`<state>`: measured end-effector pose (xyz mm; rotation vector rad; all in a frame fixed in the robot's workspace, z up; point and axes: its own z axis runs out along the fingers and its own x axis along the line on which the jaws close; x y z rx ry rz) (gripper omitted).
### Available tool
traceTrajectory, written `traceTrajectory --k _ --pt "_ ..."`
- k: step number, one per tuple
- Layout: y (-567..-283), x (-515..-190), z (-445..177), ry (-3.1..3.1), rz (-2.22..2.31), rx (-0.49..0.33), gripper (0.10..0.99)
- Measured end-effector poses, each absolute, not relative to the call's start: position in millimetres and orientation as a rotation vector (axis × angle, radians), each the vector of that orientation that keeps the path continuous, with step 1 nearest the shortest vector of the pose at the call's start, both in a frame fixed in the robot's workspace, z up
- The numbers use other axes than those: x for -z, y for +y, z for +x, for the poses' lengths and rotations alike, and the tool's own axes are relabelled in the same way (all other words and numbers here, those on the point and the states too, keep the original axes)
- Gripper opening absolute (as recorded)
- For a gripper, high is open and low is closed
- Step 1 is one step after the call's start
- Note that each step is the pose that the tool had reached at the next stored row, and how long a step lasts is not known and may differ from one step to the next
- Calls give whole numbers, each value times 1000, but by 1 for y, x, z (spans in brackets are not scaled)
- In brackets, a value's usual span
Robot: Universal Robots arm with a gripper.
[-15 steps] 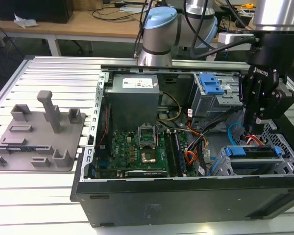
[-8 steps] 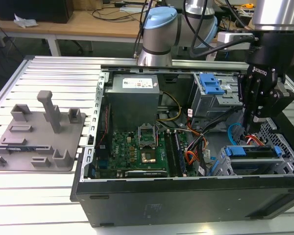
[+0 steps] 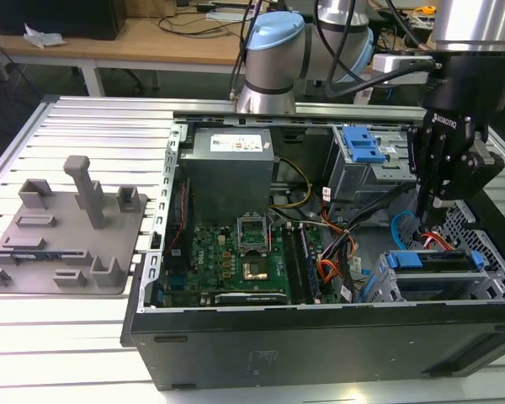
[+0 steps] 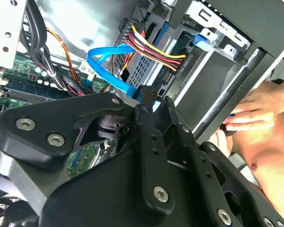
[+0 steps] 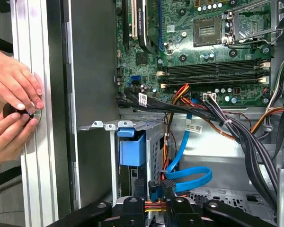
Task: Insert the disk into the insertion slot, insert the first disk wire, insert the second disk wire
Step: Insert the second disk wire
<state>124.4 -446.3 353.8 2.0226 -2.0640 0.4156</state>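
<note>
At about four o'clock in the open computer case (image 3: 236, 337), the disk (image 3: 429, 260) sits in the insertion slot (image 3: 387, 286), the pincer (image 3: 429, 220) just above, clamped on a blue wire (image 5: 191, 177).

I am working in a robotics lab or electronics workshop. An opened desktop computer case (image 3: 320, 337) sits on a slotted aluminium-profile table (image 3: 84, 337), its motherboard (image 3: 236, 261) exposed. A grey fixture plate (image 3: 67, 244) with moulded holders lies beside it. Wooden workbenches (image 3: 151, 38) strewn with cables stand behind. A person's hands (image 5: 12, 109) rest on the table's rail in the first wrist view.
</note>
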Motion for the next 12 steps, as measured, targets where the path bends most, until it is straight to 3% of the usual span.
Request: traceTrajectory --k 4,12 --pt "-446 -354 124 -2064 2023 -416 161" --pt "-446 -354 124 -2064 2022 -416 161"
